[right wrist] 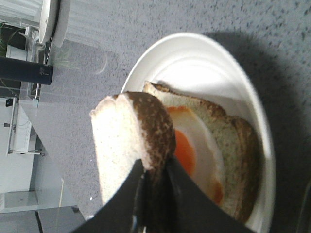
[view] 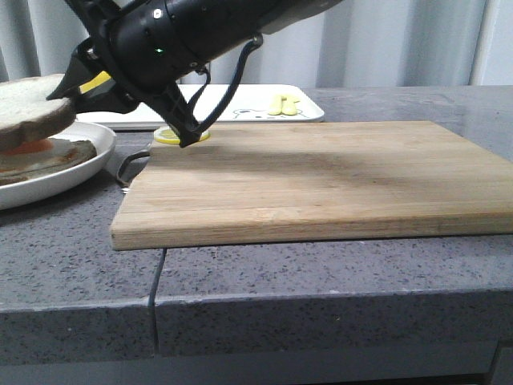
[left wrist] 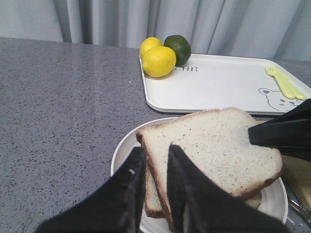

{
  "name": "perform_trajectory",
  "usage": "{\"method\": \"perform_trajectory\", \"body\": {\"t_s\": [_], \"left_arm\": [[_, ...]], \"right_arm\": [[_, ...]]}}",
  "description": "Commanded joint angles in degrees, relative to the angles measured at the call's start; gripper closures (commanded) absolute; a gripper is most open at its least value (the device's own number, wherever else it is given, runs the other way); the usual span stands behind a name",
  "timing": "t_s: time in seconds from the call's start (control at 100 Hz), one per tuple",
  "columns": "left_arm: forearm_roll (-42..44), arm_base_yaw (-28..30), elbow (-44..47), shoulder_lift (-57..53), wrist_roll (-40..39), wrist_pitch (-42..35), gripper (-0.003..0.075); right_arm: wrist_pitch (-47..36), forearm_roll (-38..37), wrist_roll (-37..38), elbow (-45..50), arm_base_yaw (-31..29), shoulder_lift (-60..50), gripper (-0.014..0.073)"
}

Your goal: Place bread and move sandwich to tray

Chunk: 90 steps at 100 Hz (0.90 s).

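My right gripper (view: 70, 90) is shut on the crust edge of the thick bread slice (view: 28, 108) and holds it just above the sandwich (view: 40, 152), a thinner slice with a fried egg, in the round white dish (view: 80, 164). The right wrist view shows the jaws (right wrist: 155, 167) clamped on the bread (right wrist: 121, 145), with the egg (right wrist: 204, 145) beneath. In the left wrist view, my left gripper (left wrist: 154, 150) hovers over the near edge of the bread (left wrist: 214, 145), its fingers a narrow gap apart and empty. The white tray (left wrist: 218, 82) lies beyond the dish (left wrist: 124, 150).
A wooden cutting board (view: 321, 172) fills the middle and right of the counter. Two lemons (left wrist: 158, 60) and a lime (left wrist: 177, 47) sit on the tray's corner, a yellow fork (left wrist: 284, 85) at its other end. A metal utensil (view: 128, 168) lies between dish and board.
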Motion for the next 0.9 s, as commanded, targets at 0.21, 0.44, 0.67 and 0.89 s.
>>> {"method": "perform_trajectory", "body": {"t_s": [0.21,0.44,0.67,0.89], "left_arm": [[1.47,-0.59,-2.27,0.75,-0.31,-4.61,0.0543],[6.14,0.37,-6.54,0.75,-0.31,-2.11,0.0409],[8.37,4.49,-14.33,4.35,-0.31,9.68,0.0409],[7.48,4.88,-19.3,15.34,-0.42,17.49,0.0409]], "right_arm": [[-1.69,-4.68,-3.28,-2.28,-0.4,-3.27,0.0288],[-2.0,-10.65,-5.23,-2.28,-2.08,-3.96,0.0285],[-2.38,-17.89,-12.51,-2.28,-2.56,-8.48,0.0287],[-1.87,-20.7,-20.92,-2.28,-1.89,-14.59,0.0398]]}}
